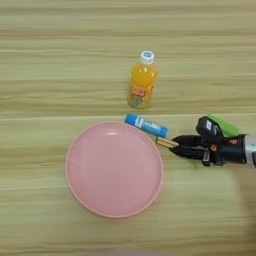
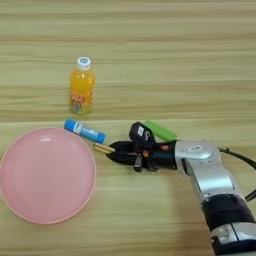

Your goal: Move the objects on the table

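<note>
A light wooden desk (image 1: 50, 60) holds one orange-drink bottle (image 1: 141, 81) standing upright, one blue tube (image 1: 146, 125) lying just beside the rim of one pink plate (image 1: 114, 169), and one green bar (image 2: 160, 131) partly hidden behind the gripper (image 2: 116, 151). Its black fingers are closed on one screwdriver (image 2: 103, 148), whose yellow end pokes out toward the plate.

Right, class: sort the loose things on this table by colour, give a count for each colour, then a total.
Orange: 1, the drink bottle
Blue: 1, the tube
Green: 1, the bar
Yellow: 1, the screwdriver, between the gripper's fingers
Pink: 1, the plate
Total: 5
</note>
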Robot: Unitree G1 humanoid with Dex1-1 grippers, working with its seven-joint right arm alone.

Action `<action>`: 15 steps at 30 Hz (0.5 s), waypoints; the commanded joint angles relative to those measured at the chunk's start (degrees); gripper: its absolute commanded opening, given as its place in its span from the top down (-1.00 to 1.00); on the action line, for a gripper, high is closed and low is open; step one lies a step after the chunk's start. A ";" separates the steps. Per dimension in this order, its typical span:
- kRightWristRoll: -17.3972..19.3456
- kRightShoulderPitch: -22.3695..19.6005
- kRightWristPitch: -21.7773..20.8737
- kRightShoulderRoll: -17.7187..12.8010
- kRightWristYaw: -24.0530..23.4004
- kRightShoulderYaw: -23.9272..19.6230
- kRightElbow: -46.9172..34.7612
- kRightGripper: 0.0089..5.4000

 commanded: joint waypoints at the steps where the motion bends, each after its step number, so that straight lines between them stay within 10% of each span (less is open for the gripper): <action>1: -0.61 -1.86 -0.12 -1.07 -1.54 0.02 -0.90 0.65; 15: 2.34 -1.29 0.85 -1.92 -0.86 -2.07 -9.36 0.67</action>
